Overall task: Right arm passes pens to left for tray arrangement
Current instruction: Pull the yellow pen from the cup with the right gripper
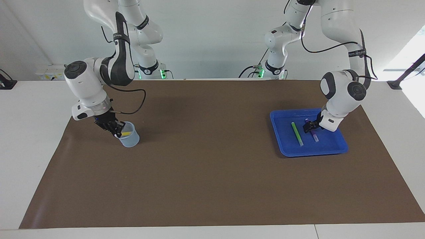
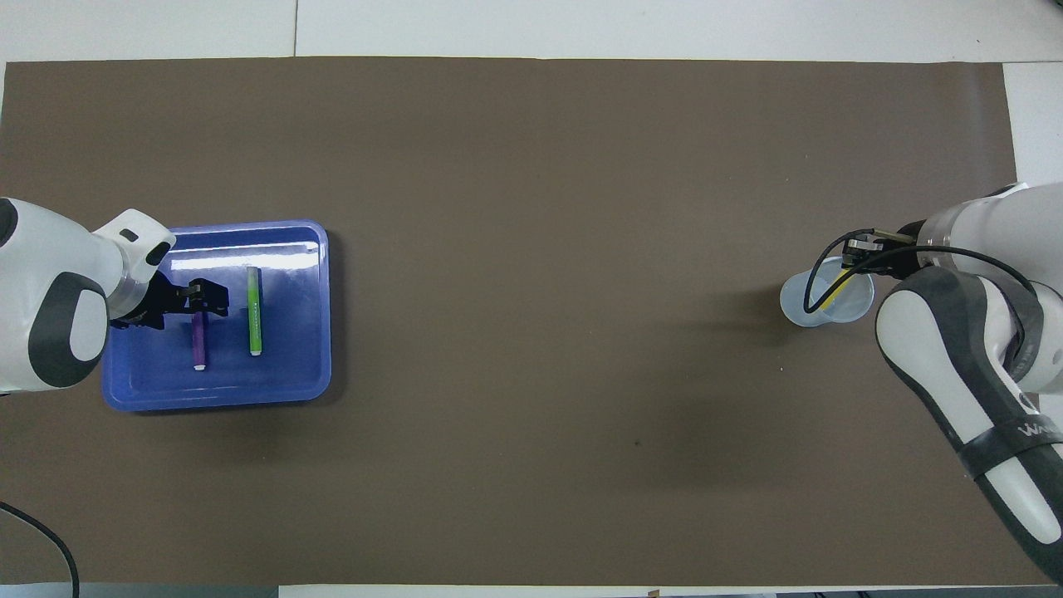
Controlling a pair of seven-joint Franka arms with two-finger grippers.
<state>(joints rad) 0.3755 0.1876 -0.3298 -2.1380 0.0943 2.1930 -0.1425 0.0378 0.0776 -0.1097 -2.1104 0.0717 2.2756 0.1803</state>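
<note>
Two pens flat in tray (image 1: 338,146), green pen (image 1: 297,133) beside purple pen (image 1: 313,136) under left gripper (image 1: 308,126), fingers spread; right gripper (image 1: 116,130) in cup (image 1: 131,139), pinching yellow pen (image 1: 126,133).

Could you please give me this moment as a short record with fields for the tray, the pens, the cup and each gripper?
tray: blue, at the left arm's end of the mat
green pen: lying flat in the tray
purple pen: lying flat in the tray beside the green pen
yellow pen: leaning in the cup
cup: translucent, at the right arm's end
left gripper: open, over the purple pen
right gripper: shut on the yellow pen, in the cup
</note>
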